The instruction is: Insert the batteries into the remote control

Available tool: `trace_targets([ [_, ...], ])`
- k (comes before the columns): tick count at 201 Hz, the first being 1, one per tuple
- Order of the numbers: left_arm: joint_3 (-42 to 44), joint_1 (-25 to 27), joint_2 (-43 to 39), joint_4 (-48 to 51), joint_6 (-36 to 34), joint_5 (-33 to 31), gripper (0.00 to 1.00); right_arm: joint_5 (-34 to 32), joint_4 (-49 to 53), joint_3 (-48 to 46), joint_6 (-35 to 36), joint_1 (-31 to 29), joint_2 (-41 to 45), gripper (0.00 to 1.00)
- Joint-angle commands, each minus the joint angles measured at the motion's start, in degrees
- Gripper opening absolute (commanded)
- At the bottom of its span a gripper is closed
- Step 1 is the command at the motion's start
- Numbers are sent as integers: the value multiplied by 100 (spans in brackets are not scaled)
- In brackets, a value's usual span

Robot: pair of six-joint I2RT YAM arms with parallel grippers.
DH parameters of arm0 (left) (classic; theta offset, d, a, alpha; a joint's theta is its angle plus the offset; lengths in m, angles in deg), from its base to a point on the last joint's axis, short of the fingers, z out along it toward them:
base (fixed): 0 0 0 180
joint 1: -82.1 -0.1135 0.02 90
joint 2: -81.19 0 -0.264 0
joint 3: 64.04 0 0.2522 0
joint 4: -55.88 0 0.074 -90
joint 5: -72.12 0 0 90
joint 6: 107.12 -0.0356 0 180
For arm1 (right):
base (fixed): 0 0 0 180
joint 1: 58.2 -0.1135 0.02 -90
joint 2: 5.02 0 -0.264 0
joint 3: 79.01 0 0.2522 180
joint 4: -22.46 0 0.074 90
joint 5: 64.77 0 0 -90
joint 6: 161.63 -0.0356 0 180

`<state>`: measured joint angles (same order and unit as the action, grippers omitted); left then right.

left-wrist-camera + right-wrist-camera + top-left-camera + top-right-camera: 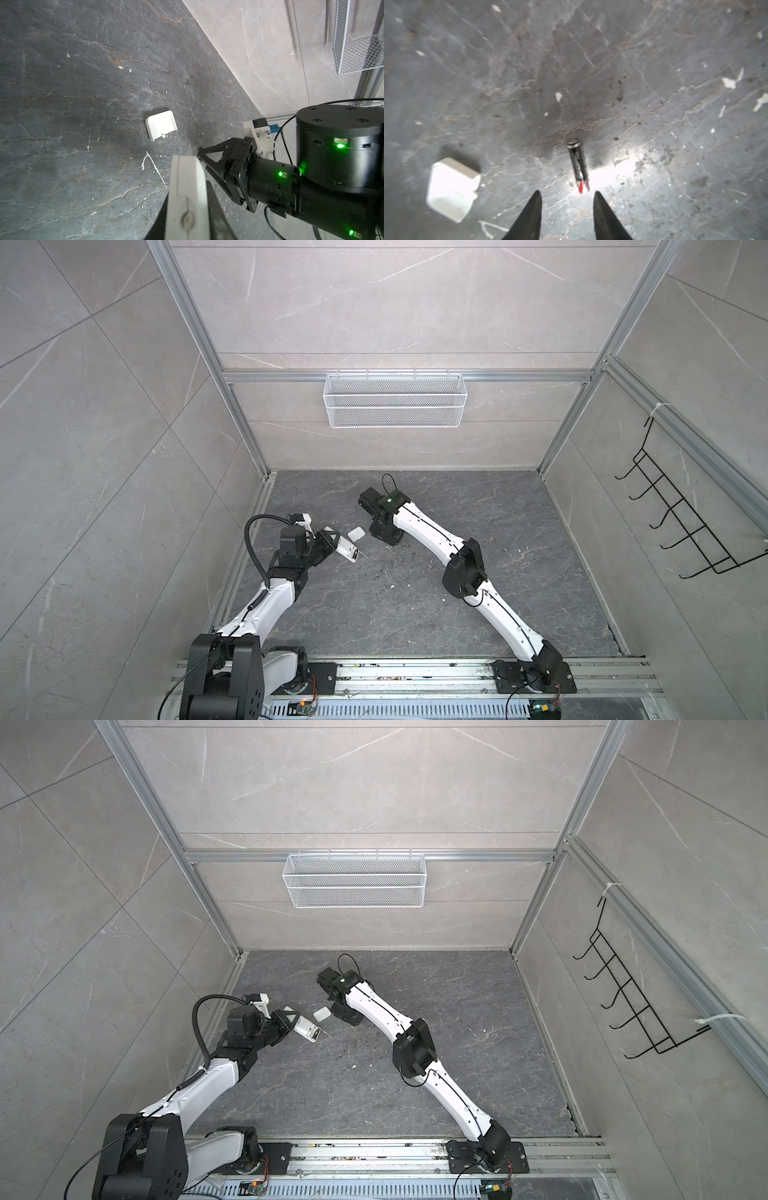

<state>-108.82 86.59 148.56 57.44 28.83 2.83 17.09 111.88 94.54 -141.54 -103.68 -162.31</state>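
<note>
Room: beige stone-look walls in an aluminium frame, white wire basket on the back wall, black hook rack on the right wall.
Surface: dark grey marbled slab, littered with white specks and dark crumbs.
Left claw: left of centre in both top views, clamped tight on one end of the remote control.
Remote control: white, free end pointing toward the middle of the surface, with what looks like an open bay with metal bits at that end. Edge-on in the left wrist view. Looks raised off the surface, contact unclear.
White lid: small rounded cover, flat on the surface between the two claws, just beside the remote's free end, touching neither.
Bent wire: thin, white, on the surface near the lid.
Right claw: near centre, pointing down at the surface, fingers part-way apart, nothing between them.
Battery: black, flat on the surface just ahead of the right claw's tips and apart from them, red-banded end nearest the tips, silvery cap at the far end. Not visible in the top views.
</note>
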Motion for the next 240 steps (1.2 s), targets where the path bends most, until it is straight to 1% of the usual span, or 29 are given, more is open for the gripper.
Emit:
trace_targets([
  [1, 7, -27, -40, -267, 36, 160, 0, -12, 196, 4, -80, 21, -169, 42],
  [32, -31, -27, 0, -292, 67, 201, 0, 56, 125, -218, -14, 74, -119, 40],
  [77, -31, -27, 126, -545, 229, 392, 0, 106, 8, -414, 17, 76, -161, 33],
  [123, -186, -27, 179, -441, 162, 602, 0, 234, 10, -470, 21, 170, -304, 18],
  [180, -251, -27, 171, -431, 222, 678, 0, 260, 18, -560, 91, 259, -269, 17],
  [195, -216, -28, 203, -505, 294, 709, 0, 314, 36, -580, 98, 276, -264, 13],
  [204, -182, -27, 246, -650, 357, 764, 0, 338, 68, -577, 87, 276, -233, 13],
  [220, -128, -27, 390, -1022, 476, 974, 0, 350, 139, -629, 54, 279, -98, 13],
  [240, -191, -27, 767, -1477, 599, 1439, 0, 236, 252, -849, 14, 311, 307, 13],
])
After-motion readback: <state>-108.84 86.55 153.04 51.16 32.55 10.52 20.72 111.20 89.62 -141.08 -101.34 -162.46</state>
